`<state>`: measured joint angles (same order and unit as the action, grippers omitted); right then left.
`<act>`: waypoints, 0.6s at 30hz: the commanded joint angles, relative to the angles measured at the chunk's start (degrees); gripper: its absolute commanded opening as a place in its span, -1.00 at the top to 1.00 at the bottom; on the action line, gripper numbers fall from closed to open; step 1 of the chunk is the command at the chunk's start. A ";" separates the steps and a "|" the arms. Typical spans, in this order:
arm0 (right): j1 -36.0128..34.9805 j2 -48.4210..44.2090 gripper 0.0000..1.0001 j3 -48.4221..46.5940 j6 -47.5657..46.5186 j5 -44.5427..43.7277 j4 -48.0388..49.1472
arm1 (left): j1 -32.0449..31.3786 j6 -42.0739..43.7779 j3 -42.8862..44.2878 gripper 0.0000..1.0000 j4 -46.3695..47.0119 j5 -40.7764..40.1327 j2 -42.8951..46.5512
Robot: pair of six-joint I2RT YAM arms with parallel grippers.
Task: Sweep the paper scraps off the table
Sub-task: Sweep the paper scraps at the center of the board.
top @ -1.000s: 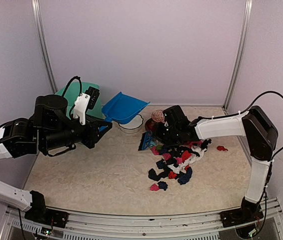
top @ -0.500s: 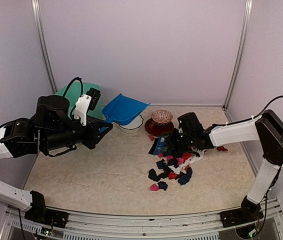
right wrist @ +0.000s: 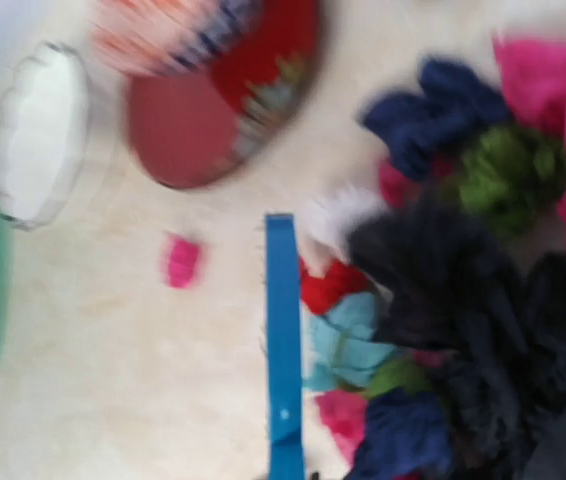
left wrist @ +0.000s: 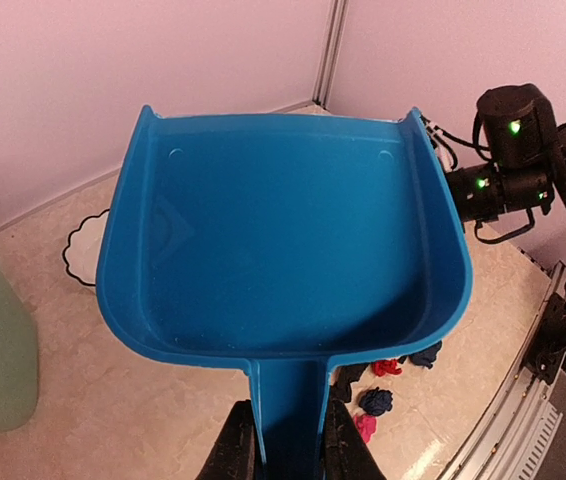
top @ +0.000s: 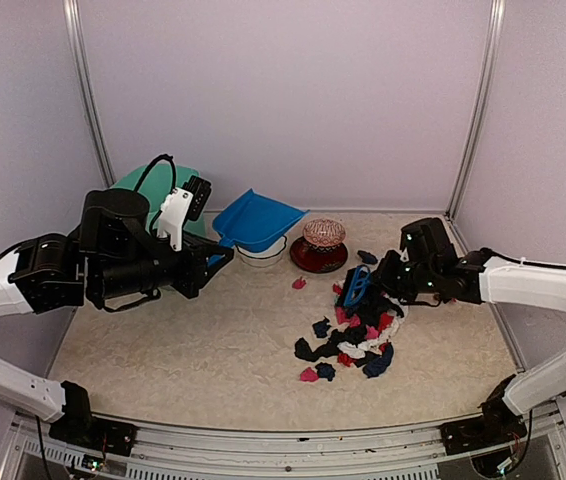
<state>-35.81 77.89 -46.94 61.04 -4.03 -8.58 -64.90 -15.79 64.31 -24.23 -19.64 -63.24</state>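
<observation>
Many paper scraps (top: 353, 335) in a heap on the table (top: 193, 330), just in front of the red dish (top: 320, 255). One pink scrap (top: 299, 283) alone, front-left of the dish. Right of the dish, blue brush (top: 355, 287) at the heap's edge, gripped tight by the right gripper (top: 378, 285). Well left of the dish, left gripper (left wrist: 285, 445) clenched on the blue dustpan (left wrist: 283, 220) by its handle.

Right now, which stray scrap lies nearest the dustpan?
The lone pink scrap, just in front of the red dish, left of the heap; the dark blue stray sits further right.
</observation>
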 commanded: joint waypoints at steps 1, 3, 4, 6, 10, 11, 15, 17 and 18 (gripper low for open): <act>0.48 -7.64 1.00 -4.43 -4.53 -4.81 -6.81 | 0.31 0.82 1.93 1.00 2.62 0.83 -0.60; 0.63 -9.61 1.00 -7.05 -7.13 -7.73 -9.73 | 0.30 0.92 1.89 1.00 2.96 1.17 -0.93; 0.84 -10.14 1.00 -8.34 -8.87 -9.28 -11.11 | 0.30 0.91 1.88 1.00 3.06 1.25 -1.06; 1.42 -10.70 1.00 -10.73 -12.70 -12.82 -13.74 | 0.30 1.02 2.07 1.00 2.92 1.48 -1.46; 4.00 -11.14 1.00 -13.36 -22.06 -19.94 -14.49 | 0.32 1.09 2.50 1.00 2.62 1.47 -1.71; 4.78 -11.29 1.00 -13.44 -26.64 -20.68 -13.23 | 0.31 1.01 2.61 1.00 2.51 1.38 -1.63; 7.44 -11.09 1.00 -10.42 -43.52 -23.03 -2.33 | 0.30 0.43 2.27 1.00 2.18 1.12 -1.14; 9.01 -10.01 1.00 -8.73 -51.82 -22.25 3.28 | 0.32 0.05 2.08 1.00 1.77 1.01 -0.93; 9.81 -9.11 1.00 -8.22 -55.43 -21.82 5.69 | 0.31 -0.02 2.13 1.00 1.56 0.93 -0.92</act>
<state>-28.58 67.22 -57.87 26.06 -23.64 -14.48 -64.90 -15.81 65.17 -23.14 -18.61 -64.99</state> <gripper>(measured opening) 0.043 0.157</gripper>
